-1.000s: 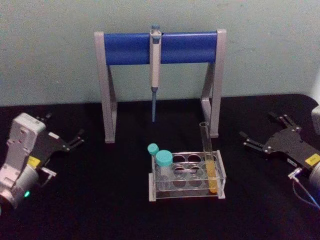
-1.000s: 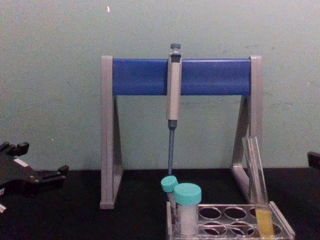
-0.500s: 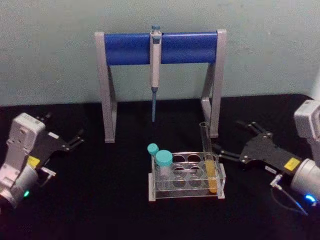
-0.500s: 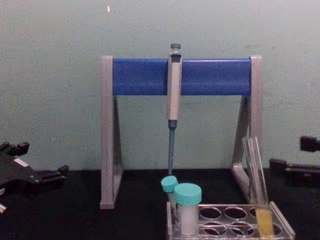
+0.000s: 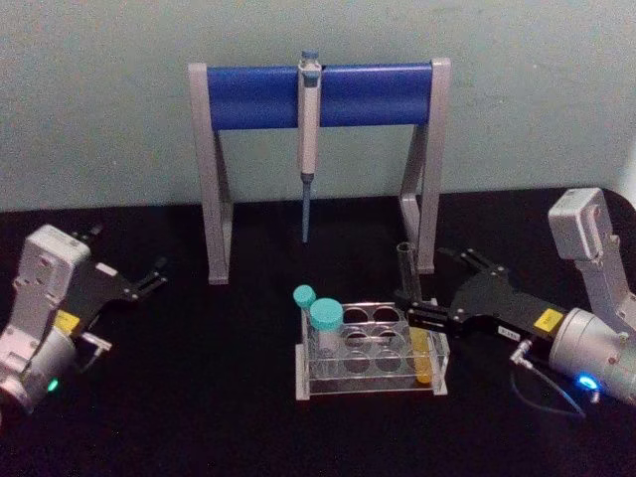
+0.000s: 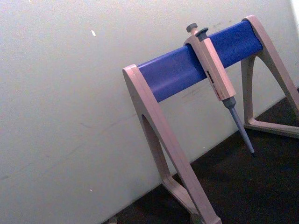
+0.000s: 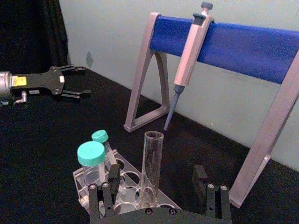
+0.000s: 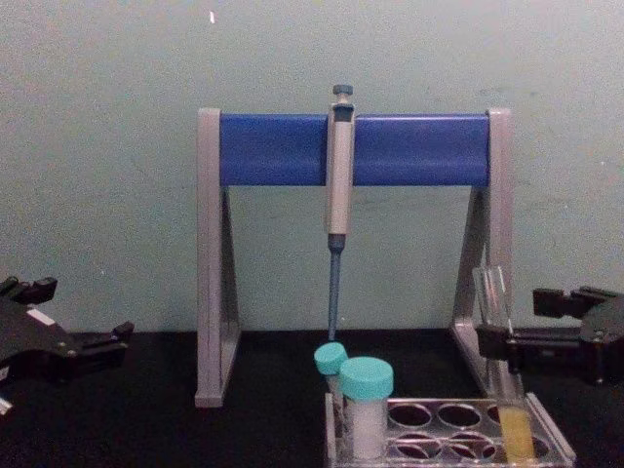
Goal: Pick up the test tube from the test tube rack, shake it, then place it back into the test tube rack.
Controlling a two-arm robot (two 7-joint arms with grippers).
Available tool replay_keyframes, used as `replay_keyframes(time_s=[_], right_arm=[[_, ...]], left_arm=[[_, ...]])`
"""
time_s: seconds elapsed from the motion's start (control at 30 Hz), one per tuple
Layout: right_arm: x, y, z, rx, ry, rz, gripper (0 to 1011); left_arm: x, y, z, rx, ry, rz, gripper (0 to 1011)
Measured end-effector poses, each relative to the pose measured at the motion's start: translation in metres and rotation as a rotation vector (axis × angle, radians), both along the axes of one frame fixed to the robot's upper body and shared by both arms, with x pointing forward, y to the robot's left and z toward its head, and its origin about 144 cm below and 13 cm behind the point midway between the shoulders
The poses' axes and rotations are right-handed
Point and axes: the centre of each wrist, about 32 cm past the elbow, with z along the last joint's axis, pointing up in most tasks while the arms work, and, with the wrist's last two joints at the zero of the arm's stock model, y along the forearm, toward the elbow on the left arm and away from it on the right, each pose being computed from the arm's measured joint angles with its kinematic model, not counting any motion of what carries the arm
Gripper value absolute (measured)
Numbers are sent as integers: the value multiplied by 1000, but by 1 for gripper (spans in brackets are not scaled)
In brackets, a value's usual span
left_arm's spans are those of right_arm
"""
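Black table (image 5: 199, 397) — right gripper (image 5: 419, 283), jaws wide astride the test tube (image 5: 405, 263) at rack (image 5: 301, 370) edge — left gripper (image 5: 129, 253) wide-jawed, far left

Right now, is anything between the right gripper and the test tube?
Nothing visible does. The right gripper, open, has one finger on each side of the test tube, which stands in the test tube rack.

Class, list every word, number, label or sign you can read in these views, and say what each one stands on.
Nothing can be read in full.
On the right gripper, a yellow sticker: dark print, too blurred to read.
On the left gripper, a yellow label: too blurred to read.
Also on the left gripper, a white tag: too small to read.
On the pipette: no legible marking.
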Motion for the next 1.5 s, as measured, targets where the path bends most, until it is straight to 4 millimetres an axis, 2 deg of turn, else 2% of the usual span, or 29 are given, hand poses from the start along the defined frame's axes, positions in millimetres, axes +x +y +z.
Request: replay_keyframes(time_s=[0.43, 1.33, 1.5], right_arm=[[11, 2, 0, 1, 44, 8, 1000], [14, 2, 0, -18, 44, 16, 1000], [14, 3, 0, -17, 44, 16, 924]], left_arm=[[0, 0, 0, 0, 0, 0, 1001], [0, 0, 0, 0, 0, 0, 1001], [0, 0, 0, 0, 0, 0, 1001]])
